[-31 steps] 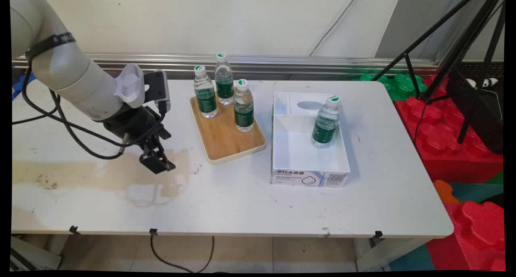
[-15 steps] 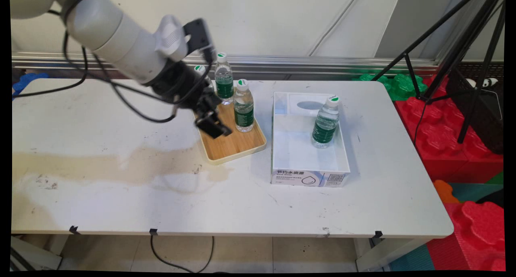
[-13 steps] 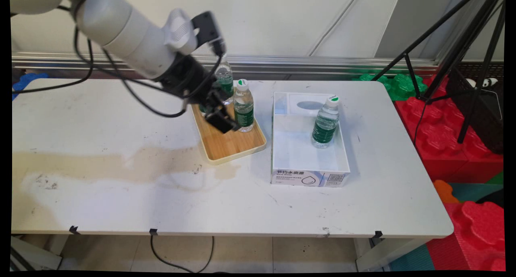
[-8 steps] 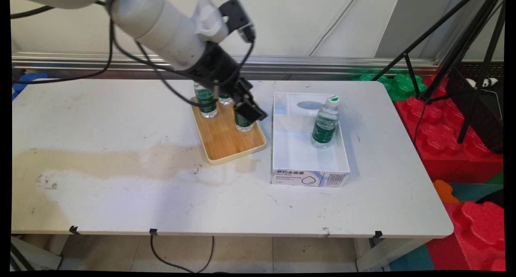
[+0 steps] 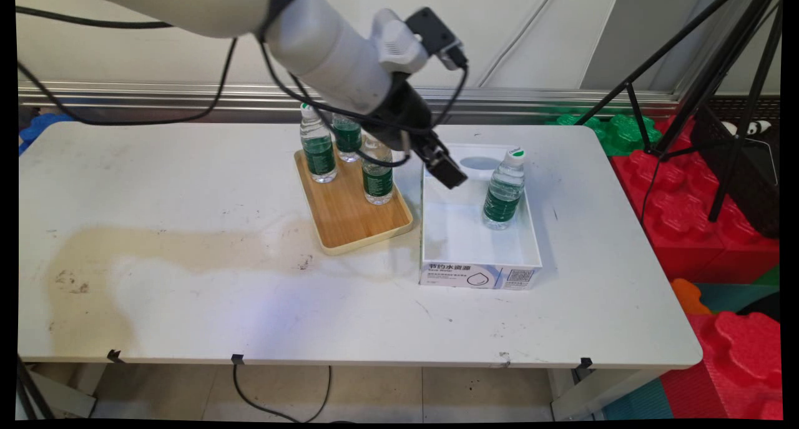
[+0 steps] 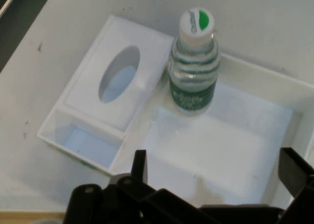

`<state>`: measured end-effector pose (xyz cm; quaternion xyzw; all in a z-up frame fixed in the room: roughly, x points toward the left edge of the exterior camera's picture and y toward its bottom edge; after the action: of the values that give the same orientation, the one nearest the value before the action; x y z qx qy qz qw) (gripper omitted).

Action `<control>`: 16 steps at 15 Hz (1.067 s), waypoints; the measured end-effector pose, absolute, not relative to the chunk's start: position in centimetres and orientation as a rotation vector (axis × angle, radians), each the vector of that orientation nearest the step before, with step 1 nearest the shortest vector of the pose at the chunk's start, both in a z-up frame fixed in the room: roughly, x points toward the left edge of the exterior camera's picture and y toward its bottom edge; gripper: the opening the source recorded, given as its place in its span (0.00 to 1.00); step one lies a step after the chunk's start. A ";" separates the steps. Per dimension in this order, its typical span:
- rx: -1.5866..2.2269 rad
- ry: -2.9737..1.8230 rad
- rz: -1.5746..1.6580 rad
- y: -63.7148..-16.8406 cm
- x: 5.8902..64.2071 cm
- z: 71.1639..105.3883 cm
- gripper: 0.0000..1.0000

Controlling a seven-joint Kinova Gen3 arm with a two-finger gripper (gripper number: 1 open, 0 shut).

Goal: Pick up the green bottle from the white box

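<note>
Main view shows the white table (image 5: pixel 187 304) spreading beneath and all around the gripper (image 5: pixel 448 170), which hangs above the left rear part of the white box (image 5: pixel 477 273). That open-topped box sits directly under and to the right of the gripper; its printed front wall faces the table's near edge, well below the fingers in the picture. At the box's far end, just beyond the gripper, lies a raised white panel with an oval opening (image 5: pixel 479 163); the hand view shows this same oval panel (image 6: pixel 119 74) ahead and to the left of the fingers, with a small square compartment beside it.

The wooden tray (image 5: pixel 349 223) lies just to the left of the gripper, apart from the box. Three water bottles with green labels stand on it: the left bottle (image 5: pixel 318 145) farthest from the gripper, the back bottle (image 5: pixel 346 135) partly hidden behind the arm, and the front bottle (image 5: pixel 377 179) nearest to the gripper, its top covered by the wrist and cables.

A fourth bottle, the boxed bottle (image 5: pixel 503 190), stands upright inside the box to the right of the gripper and near it, not touching. In the hand view the boxed bottle (image 6: pixel 193 62) stands ahead, between the lines of the two fingers, its green-and-white cap toward the camera.

The gripper (image 6: pixel 218 172) stands wide open, its fingers (image 6: pixel 140 166) far apart, holding nothing.
</note>
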<state>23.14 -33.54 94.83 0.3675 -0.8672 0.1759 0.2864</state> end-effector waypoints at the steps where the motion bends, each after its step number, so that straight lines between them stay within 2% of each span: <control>1: 0.990 -2.314 0.467 -34.0 22.5 94.4 1.00; 16: 0.978 -2.270 0.504 -41.6 14.7 87.0 1.00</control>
<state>14.73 -41.62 86.98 0.3694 -0.8570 0.1903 0.3047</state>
